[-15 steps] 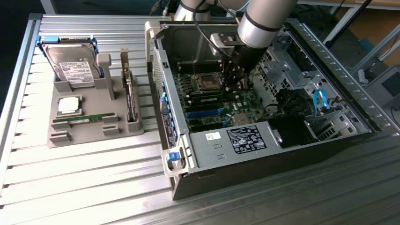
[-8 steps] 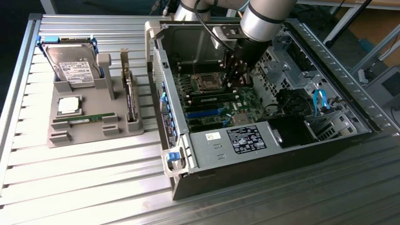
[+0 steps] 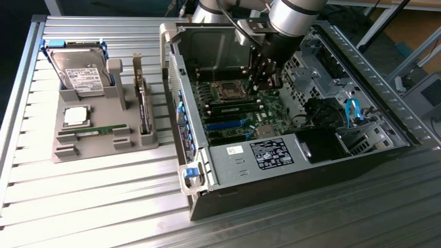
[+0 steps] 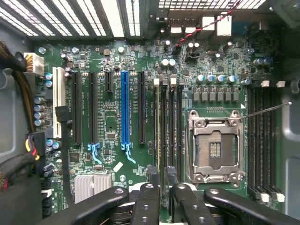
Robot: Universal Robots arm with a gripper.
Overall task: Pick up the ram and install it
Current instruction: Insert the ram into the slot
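Above the memory slots my end effector hangs, its grip part open; a skewed push could crack a latch.

The case lies with its open side up, so the way down to the motherboard is free from above, though the arm fills much of that opening, its tool low over the memory slots. Around it room is tight: an upright panel behind, the perforated bay frame at the exterior view's right, the power supply and black cables nearer the camera. On the board the processor socket sits just beside the slots, and a silver heatsink stands proud. The tray stands apart from the case at the exterior view's left; bare worktop lies before it.
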